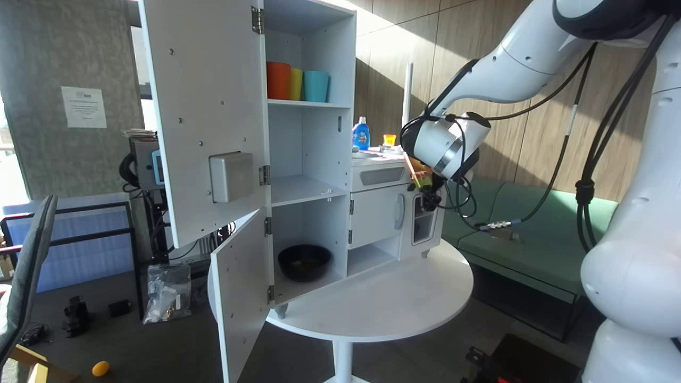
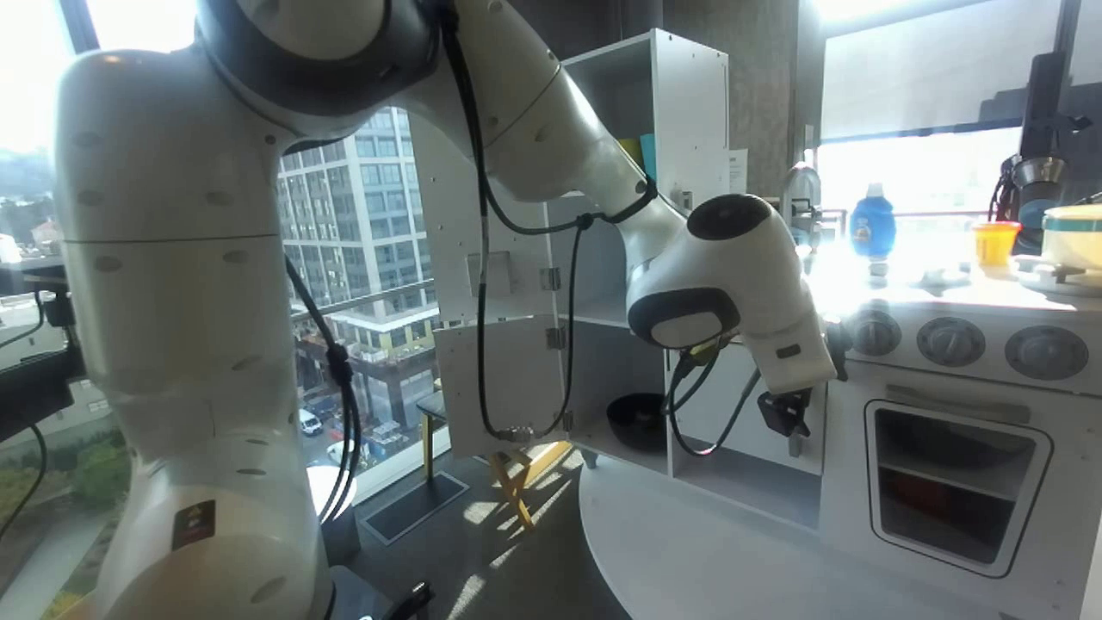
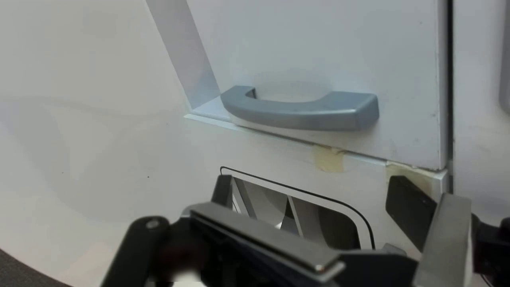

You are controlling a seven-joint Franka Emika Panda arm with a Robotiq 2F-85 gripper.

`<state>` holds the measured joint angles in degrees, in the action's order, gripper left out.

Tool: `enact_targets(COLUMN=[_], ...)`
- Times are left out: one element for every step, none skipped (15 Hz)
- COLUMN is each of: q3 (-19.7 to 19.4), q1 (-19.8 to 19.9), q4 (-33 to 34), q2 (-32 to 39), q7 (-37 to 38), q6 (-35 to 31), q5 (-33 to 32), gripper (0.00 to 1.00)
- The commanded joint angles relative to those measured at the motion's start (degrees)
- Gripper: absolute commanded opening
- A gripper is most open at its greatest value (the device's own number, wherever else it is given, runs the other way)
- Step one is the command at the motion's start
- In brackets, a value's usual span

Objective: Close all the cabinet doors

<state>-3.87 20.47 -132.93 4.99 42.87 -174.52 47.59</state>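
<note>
The upper cabinet door [image 1: 207, 106], with a small grey square panel, stands swung wide open to the side of the tall white cabinet. The shorter lower cabinet door [image 1: 242, 292] below it is also wide open. Both show in an exterior view behind the arm, the upper door [image 2: 452, 215] partly covered and the lower door [image 2: 508, 370] crossed by a cable. Neither shows in the wrist view. My gripper [image 1: 432, 196] is away from both, in front of the oven part. In the wrist view the gripper [image 3: 312, 195] is open with nothing between its fingers.
A small white door [image 1: 375, 215] with a grey handle [image 3: 299, 111] sits shut beside the oven door [image 2: 956, 482]. The cabinet holds cups [image 1: 316, 86] and a black bowl [image 1: 304, 262]. It stands on a round white table [image 1: 383, 303]. A blue bottle [image 1: 361, 134] stands on the counter.
</note>
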Motion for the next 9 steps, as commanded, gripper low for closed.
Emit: enact_targets(q3=[0.19,-0.22,-4.06,-2.31,-3.15,-3.09,-2.83,-2.31,-1.29], q1=[1.29,1.04,-2.54,-0.25,-0.92,-0.87,-0.71,-0.40,0.09], q4=[0.78,-0.93,-3.23,-5.63,-8.15,-10.10,-12.32,-14.36,-15.94], q2=[-0.23,-1.66,-3.53,-5.18,-7.58,-9.89,-13.11,-15.76,-18.47], q7=[-6.36,-6.39,-6.16,-3.83,-3.27,-4.08,-5.35,-4.75,-4.23], q6=[0.58,-0.28,-0.45,-0.78,-1.14,-0.62,2.26,3.40,4.51], q5=[3.31,2.21,0.85,-3.34,-6.31,-8.66,-11.92,-16.09,-19.72], gripper=[1.00,1.00,1.00,1.00,1.00,1.00,1.00,1.00,1.00])
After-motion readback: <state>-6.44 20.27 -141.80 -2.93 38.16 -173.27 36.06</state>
